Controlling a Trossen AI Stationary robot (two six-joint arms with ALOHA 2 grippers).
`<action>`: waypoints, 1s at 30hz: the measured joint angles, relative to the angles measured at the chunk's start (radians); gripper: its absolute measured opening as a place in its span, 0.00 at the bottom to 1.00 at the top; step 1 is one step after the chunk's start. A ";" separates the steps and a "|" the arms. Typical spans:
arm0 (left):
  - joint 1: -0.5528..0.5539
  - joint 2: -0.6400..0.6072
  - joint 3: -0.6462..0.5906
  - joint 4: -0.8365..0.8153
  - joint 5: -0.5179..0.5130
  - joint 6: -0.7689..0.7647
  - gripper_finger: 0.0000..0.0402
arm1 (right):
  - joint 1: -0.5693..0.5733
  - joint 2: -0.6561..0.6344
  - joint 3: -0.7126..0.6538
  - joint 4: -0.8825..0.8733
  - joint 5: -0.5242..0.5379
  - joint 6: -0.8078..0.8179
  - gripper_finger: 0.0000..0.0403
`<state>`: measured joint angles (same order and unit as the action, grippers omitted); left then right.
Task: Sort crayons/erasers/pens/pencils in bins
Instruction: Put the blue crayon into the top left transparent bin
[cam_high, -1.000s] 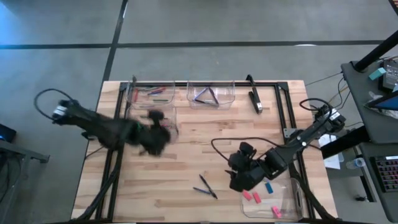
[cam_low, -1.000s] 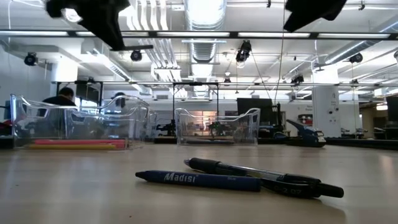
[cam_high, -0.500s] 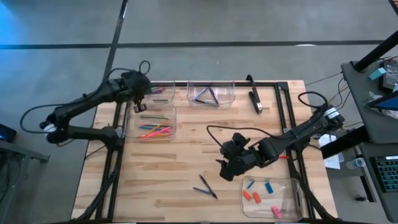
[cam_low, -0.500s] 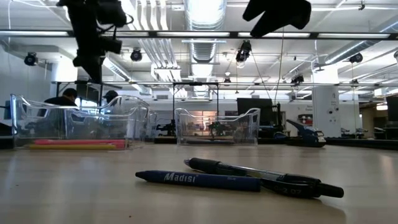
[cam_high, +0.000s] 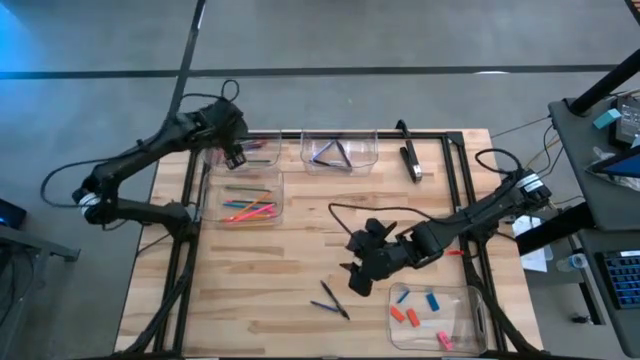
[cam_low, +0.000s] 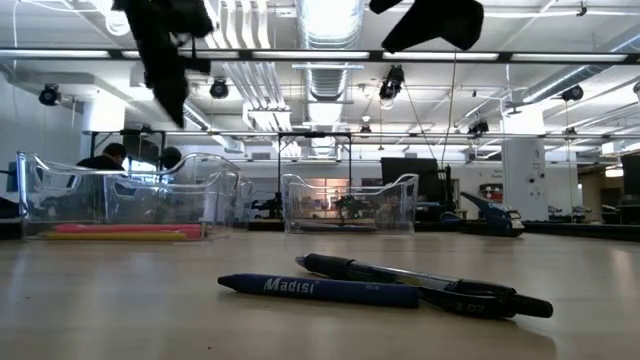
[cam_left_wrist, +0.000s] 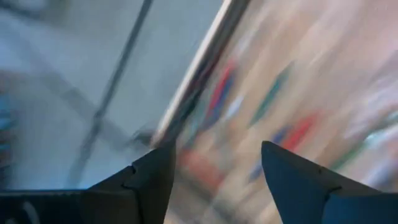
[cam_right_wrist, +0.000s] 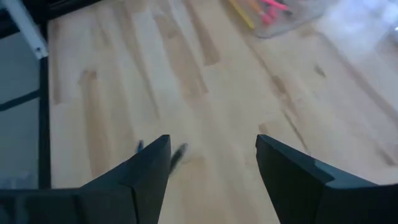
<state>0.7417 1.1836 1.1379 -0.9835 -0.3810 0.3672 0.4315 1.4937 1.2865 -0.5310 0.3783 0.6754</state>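
Observation:
Two pens lie crossed on the wooden table near its front, a dark blue one and a black one. My right gripper hovers open just right of them, and its wrist view shows them below and ahead of the fingers. My left gripper hangs open above the far-left bin, with blurred coloured sticks below it. A bin with pink, orange and green sticks sits in front of that one. The near-right bin holds erasers.
A second far bin holds dark sticks. A black stapler-like tool lies at the far right. Black frame rails run along the table's edges. Bare wood stretches across the middle and the near left.
My left gripper has swung quickly from above the middle-left bin toward the table's far edge and now hangs over the far-left bin. My right gripper has drifted toward the table's left, closer to the pens. The pens have not moved.

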 joint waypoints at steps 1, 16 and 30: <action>-0.014 -0.026 0.014 0.007 0.070 -0.040 0.55 | 0.002 0.015 0.000 0.023 -0.013 -0.017 0.56; -0.461 -0.490 -0.086 0.255 0.249 -0.642 0.37 | 0.053 0.301 0.019 0.282 -0.203 -0.050 0.56; -0.887 -0.426 -0.201 0.479 0.083 -0.795 0.17 | 0.081 0.498 0.159 0.282 -0.230 -0.153 0.56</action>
<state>-0.1455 0.7573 0.9371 -0.5049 -0.2985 -0.4280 0.5125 1.9917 1.4453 -0.2489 0.1487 0.5223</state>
